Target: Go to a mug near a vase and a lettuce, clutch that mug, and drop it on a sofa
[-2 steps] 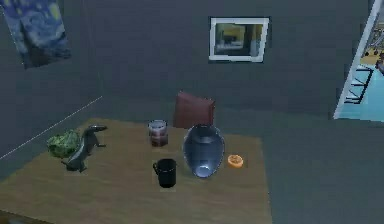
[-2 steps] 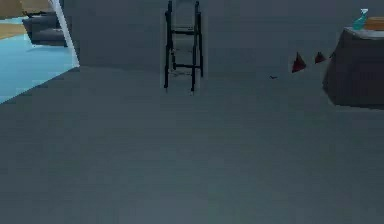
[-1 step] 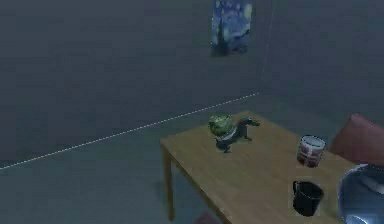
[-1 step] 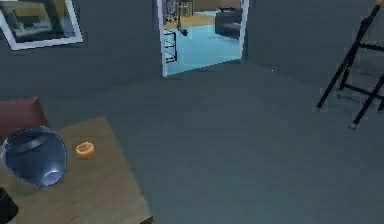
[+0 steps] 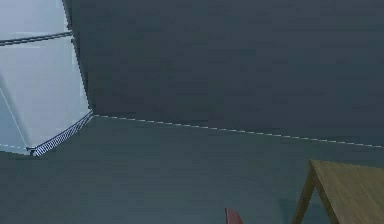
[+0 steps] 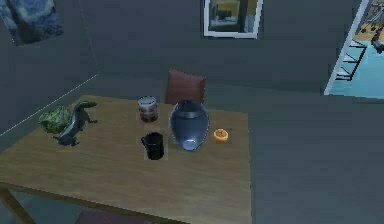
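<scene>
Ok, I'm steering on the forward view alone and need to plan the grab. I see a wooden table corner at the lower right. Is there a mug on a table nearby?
Observer: Yes, in the arm side view a black mug stands on a wooden table.
Operator: Is a vase close to it?
Observer: A blue-grey vase stands just right of the mug in that picture.
Operator: And the lettuce?
Observer: A lettuce lies near the table's left end, beside a dark figurine.
</scene>
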Robot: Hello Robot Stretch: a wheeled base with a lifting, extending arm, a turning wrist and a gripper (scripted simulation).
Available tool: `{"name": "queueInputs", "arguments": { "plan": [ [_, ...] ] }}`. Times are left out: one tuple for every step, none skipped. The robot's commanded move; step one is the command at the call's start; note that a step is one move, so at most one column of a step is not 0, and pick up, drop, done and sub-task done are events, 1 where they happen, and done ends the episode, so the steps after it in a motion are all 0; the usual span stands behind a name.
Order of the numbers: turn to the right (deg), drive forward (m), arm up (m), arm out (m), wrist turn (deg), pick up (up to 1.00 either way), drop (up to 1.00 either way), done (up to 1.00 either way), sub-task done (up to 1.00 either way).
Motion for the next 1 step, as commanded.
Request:
{"name": "queueInputs", "arguments": {
  "plan": [
    [0.0, 0.0, 0.5, 0.0, 0.0, 0.0, 0.0, 0.0, 0.0]
  ]
}}
